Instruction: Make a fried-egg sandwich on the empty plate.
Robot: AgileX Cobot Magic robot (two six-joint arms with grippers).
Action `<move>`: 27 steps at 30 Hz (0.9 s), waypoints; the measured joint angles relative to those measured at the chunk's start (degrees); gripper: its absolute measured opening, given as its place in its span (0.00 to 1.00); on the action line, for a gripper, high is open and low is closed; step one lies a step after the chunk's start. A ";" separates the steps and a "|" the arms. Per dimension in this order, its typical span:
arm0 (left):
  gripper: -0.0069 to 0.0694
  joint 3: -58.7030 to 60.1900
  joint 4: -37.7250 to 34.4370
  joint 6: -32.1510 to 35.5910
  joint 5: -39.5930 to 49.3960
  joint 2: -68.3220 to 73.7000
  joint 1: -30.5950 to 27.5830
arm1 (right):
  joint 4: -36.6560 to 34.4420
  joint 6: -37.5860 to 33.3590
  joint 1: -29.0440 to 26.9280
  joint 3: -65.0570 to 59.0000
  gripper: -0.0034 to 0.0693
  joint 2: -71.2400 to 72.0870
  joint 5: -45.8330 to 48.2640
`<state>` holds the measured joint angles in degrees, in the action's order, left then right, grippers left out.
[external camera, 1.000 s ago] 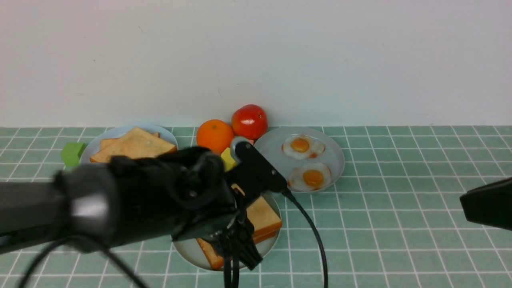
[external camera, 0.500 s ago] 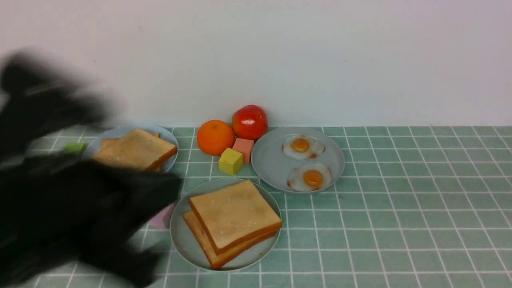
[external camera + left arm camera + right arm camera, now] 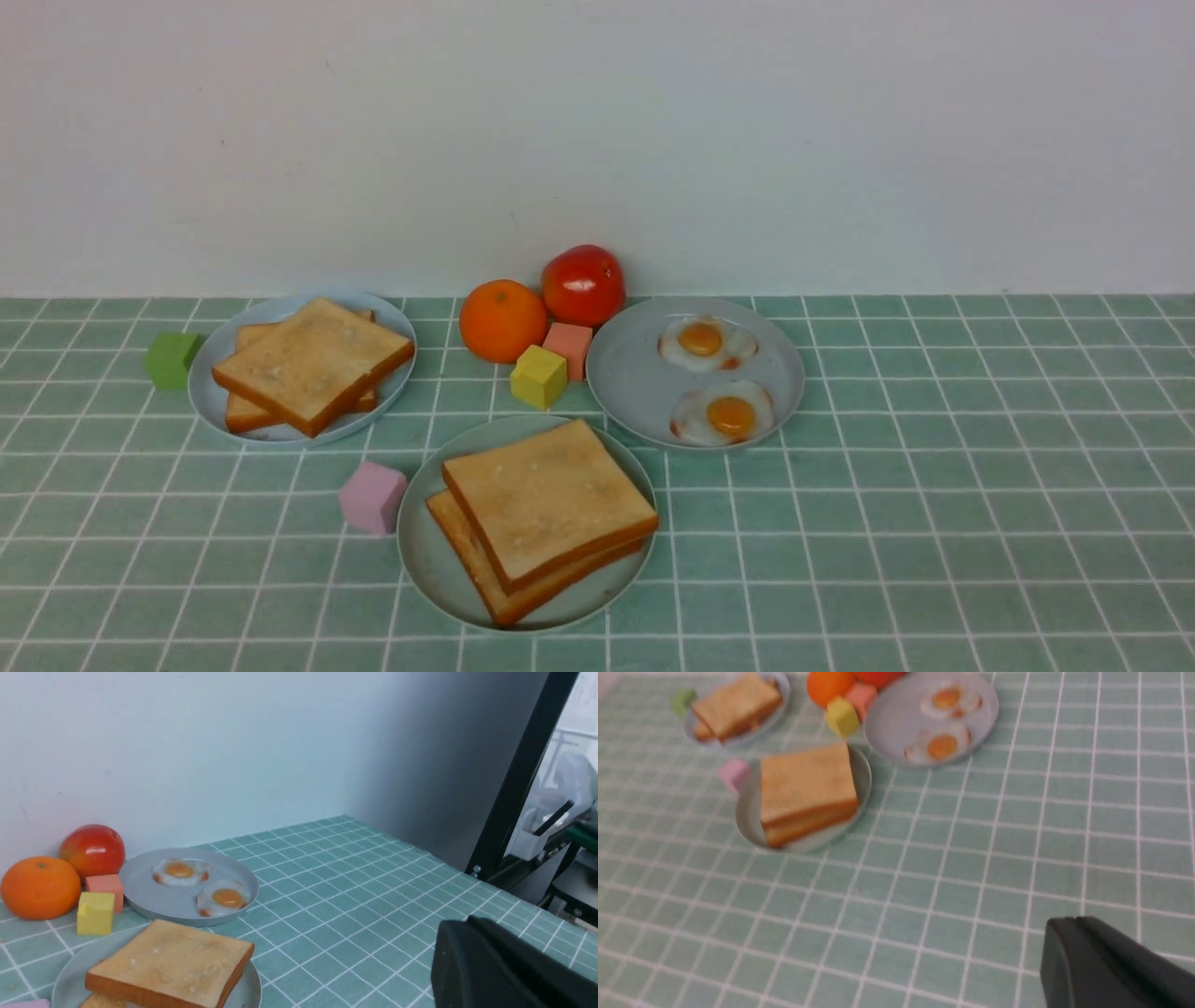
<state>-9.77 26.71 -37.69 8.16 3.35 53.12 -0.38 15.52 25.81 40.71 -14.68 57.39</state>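
Two golden-brown toast slices lie stacked as the sandwich (image 3: pixel 546 509), slightly askew, on the mint-green plate (image 3: pixel 429 565) near the table's front centre. No egg shows between the slices. The same stack (image 3: pixel 173 963) appears in the left wrist view and, blurred, as the stack (image 3: pixel 808 791) in the right wrist view. Neither arm appears in the front view. My left gripper (image 3: pixel 460 924) is shut and empty, raised outside the front view. My right gripper (image 3: pixel 1071 920) is also shut on nothing, above tiles well away from the food.
A grey-blue plate (image 3: pixel 635 392) behind the sandwich holds two fried eggs (image 3: pixel 724 415). Another grey-blue plate (image 3: pixel 392 322) at back left carries a toast stack (image 3: pixel 308 364). An orange (image 3: pixel 502 319), a tomato (image 3: pixel 583 284) and yellow (image 3: pixel 539 376), salmon (image 3: pixel 568 345), pink (image 3: pixel 372 497) and green (image 3: pixel 171 359) blocks stand around.
The left arm, which covered the sandwich plate, swept off to the left and out of the front view. The right gripper also left that view's right edge.
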 joint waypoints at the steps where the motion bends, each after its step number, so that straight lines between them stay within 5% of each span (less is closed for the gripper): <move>1: 0.07 0.25 0.06 0.00 0.21 -0.36 0.00 | 0.00 0.54 0.00 -0.99 0.03 0.23 -1.78; 21: 0.07 0.31 0.12 -0.07 3.76 -0.53 0.00 | 1.13 0.39 -1.04 -5.19 0.04 0.59 -7.83; 27: 0.07 0.32 0.12 -0.12 3.78 -0.53 0.00 | -3.11 -13.78 -17.51 -18.09 0.04 7.55 -21.96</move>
<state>-9.45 26.83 -37.81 11.94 2.82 53.12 -3.49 1.74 8.30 22.62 -7.13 35.42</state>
